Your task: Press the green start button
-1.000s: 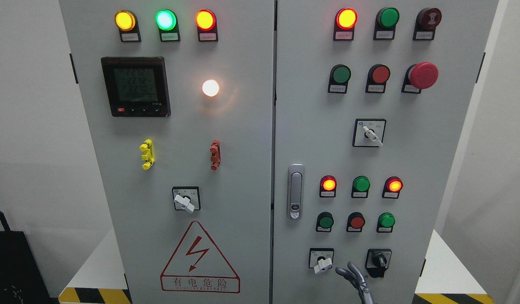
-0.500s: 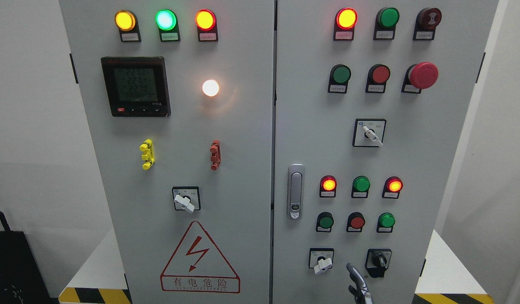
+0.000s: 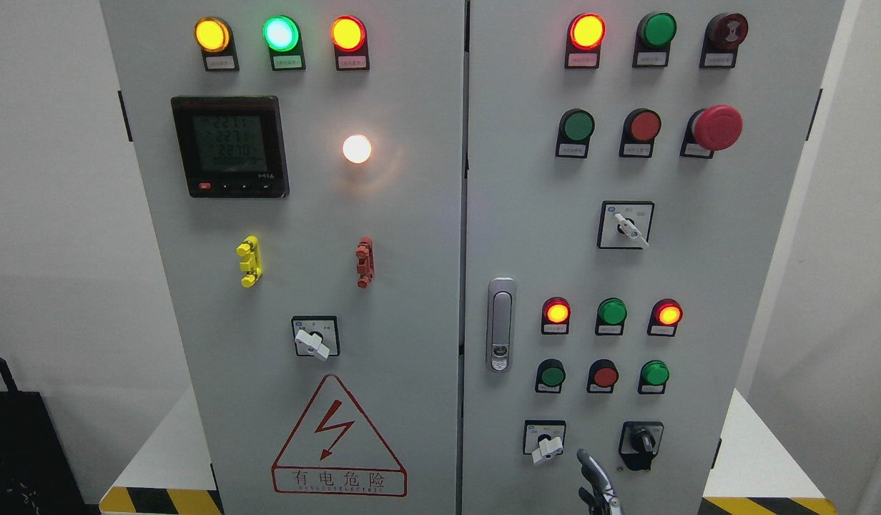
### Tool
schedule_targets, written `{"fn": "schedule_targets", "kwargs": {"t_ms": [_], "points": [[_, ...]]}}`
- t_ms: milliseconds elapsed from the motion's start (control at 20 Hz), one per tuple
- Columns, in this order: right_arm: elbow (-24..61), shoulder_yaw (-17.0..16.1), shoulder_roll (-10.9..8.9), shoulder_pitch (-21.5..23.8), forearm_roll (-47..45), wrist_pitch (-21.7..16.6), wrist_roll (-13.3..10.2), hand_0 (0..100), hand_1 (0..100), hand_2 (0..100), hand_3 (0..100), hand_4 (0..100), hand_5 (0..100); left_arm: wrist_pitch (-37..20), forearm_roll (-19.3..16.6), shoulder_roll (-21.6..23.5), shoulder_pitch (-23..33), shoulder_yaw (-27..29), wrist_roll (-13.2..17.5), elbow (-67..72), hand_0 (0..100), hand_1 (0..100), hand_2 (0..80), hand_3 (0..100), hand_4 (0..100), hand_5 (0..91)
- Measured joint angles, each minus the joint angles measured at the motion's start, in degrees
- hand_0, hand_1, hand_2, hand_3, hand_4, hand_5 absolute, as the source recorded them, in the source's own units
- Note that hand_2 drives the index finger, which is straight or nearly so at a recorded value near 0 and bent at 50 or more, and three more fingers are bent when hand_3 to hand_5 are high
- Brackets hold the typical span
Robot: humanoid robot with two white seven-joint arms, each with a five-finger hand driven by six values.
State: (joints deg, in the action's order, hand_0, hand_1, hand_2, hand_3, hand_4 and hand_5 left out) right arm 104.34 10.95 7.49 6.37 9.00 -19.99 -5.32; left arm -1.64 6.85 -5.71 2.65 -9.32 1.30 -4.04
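The right hand point(image 3: 595, 481) is hovering below and to the right of the door handle point(image 3: 500, 324), open or closed not discernible, and should be approaching squarely the green start button point(image 3: 553, 374), judged just right of the handle's foot, avoiding the neighbouring red button point(image 3: 605, 375).

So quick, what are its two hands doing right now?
Left hand: not in view.
Right hand: only metal fingers poke up at the bottom edge, below the buttons; touching nothing, open or closed cannot be told.
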Motion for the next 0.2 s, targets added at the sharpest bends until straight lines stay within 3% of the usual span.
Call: {"fn": "schedule_targets", "kwargs": {"t_ms": [200], "points": [[0.1, 0.16, 0.0, 0.03, -0.25, 0.02, 0.01, 0, 9, 0, 0, 0, 0, 0.0, 0.0, 0.0, 0.0, 0.0, 0.0, -0.01, 12, 56, 0.0, 0, 0, 0.0]]}}
